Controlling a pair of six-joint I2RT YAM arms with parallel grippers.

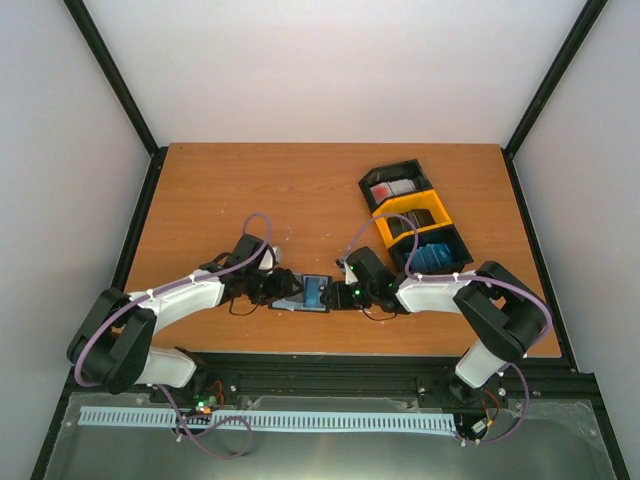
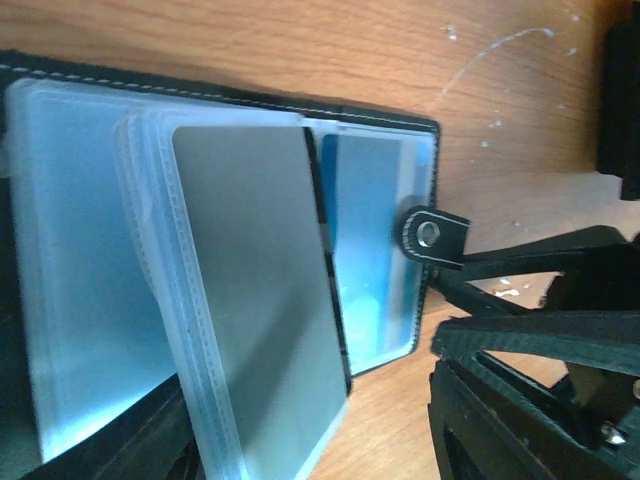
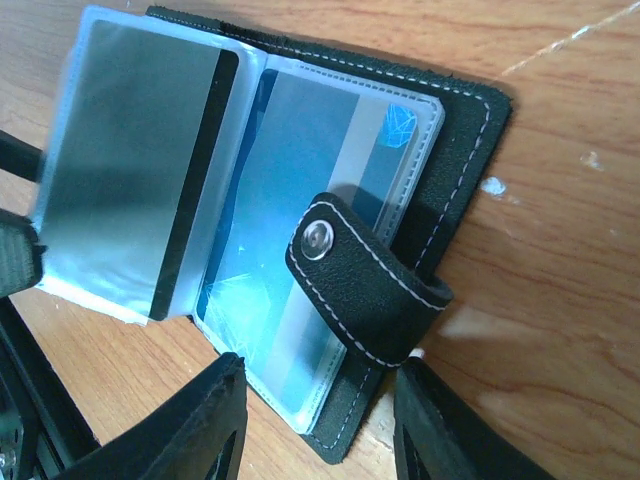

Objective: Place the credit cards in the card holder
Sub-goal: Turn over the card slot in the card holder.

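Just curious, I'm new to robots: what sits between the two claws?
The open black card holder, a blue card showing inside, lies between the left gripper and right gripper; the top view shows it.

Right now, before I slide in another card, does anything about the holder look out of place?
Yes. The closing tab of the card holder is folded inward and lies across the clear sleeve holding a light blue card, partly covering that pocket. The neighbouring sleeve, with a grey card, stands lifted rather than flat. Nothing looks damaged.
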